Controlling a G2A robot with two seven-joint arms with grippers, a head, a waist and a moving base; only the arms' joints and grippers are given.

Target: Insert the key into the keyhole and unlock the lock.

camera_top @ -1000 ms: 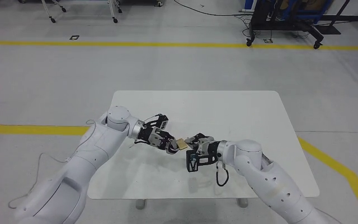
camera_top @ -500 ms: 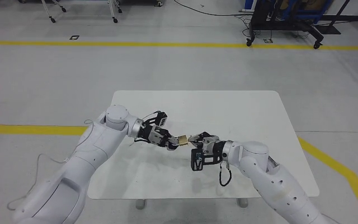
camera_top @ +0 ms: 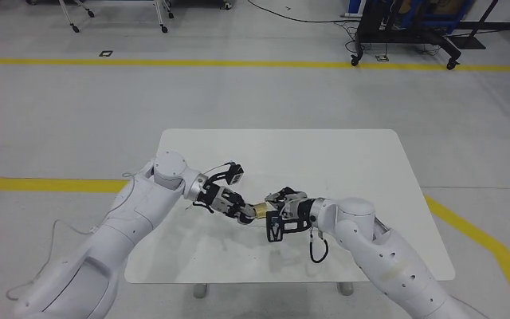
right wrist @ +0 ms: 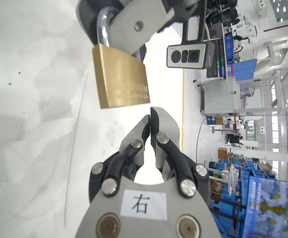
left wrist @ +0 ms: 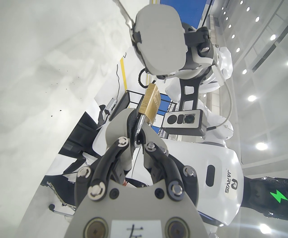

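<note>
A brass padlock [camera_top: 259, 211] hangs above the middle of the white table [camera_top: 358, 159]. My left gripper [camera_top: 241, 210] is shut on its steel shackle [right wrist: 102, 29], with the lock body [left wrist: 150, 101] pointing away from the fingers. My right gripper [camera_top: 273, 214] faces it from the other side, and its shut fingertips [right wrist: 150, 115] stand just off the lock's bottom edge [right wrist: 121, 78]. In the left wrist view a thin metal key [left wrist: 126, 15] sticks out sideways from the right gripper's fingers [left wrist: 160, 40]. The keyhole is hidden.
Both arms meet over the table's front half, with bare tabletop [camera_top: 343, 151] around them. A black cable loop [camera_top: 319, 251] hangs from the right forearm. Beyond the table lie grey floor and a yellow line [camera_top: 239, 62].
The left gripper has moved the padlock slightly toward the table's front. The right gripper has shifted back left, closer to the lock's bottom edge.
</note>
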